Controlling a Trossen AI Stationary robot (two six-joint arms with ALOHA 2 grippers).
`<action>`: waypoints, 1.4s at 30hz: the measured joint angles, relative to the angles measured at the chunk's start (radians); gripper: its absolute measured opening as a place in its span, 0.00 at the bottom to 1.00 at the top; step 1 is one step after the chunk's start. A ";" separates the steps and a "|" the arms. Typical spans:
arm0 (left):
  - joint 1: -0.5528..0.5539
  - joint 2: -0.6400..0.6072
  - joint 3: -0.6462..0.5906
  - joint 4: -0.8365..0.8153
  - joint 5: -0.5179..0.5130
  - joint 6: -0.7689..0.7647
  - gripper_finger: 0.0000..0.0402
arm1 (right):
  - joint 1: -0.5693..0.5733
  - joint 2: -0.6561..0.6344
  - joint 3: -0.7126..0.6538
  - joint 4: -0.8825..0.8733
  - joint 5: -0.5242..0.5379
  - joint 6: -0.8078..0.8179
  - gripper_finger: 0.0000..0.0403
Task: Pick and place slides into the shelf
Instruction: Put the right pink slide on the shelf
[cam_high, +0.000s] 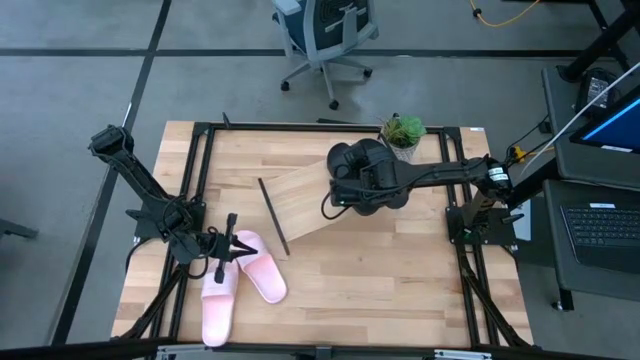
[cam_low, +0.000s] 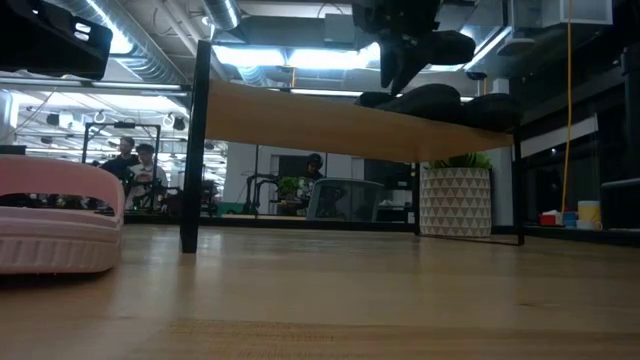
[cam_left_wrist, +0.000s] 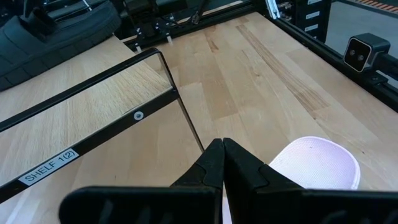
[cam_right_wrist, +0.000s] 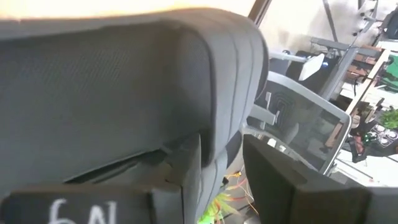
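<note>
The right pincer (cam_high: 345, 190) is part open at a black slide (cam_high: 372, 160) on the shelf (cam_high: 305, 205), frame centre. The left pincer (cam_high: 228, 243), clenched empty, hangs above 2 pink slides (cam_high: 245, 275) lower left; the desk (cam_high: 400, 290) lower right lies open.

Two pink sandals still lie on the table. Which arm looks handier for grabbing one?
The left. Its pincer sits right at the pink sandals, while the right pincer is over the shelf with the black sandals.

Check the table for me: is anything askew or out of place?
Only the two pink slides by the left gripper: they lie splayed apart, not paired. The black slides sit on the shelf under the right gripper.
</note>
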 joint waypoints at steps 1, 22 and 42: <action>0.000 0.000 0.000 0.000 0.000 0.000 0.00 | 0.001 0.000 0.000 -0.010 0.000 0.000 0.30; 0.000 0.000 0.000 0.000 0.000 0.000 0.00 | 0.120 0.000 0.019 -0.010 0.027 0.077 0.27; -0.001 0.000 0.000 0.000 0.000 0.003 0.00 | 0.426 0.000 0.139 -0.190 0.006 0.811 0.01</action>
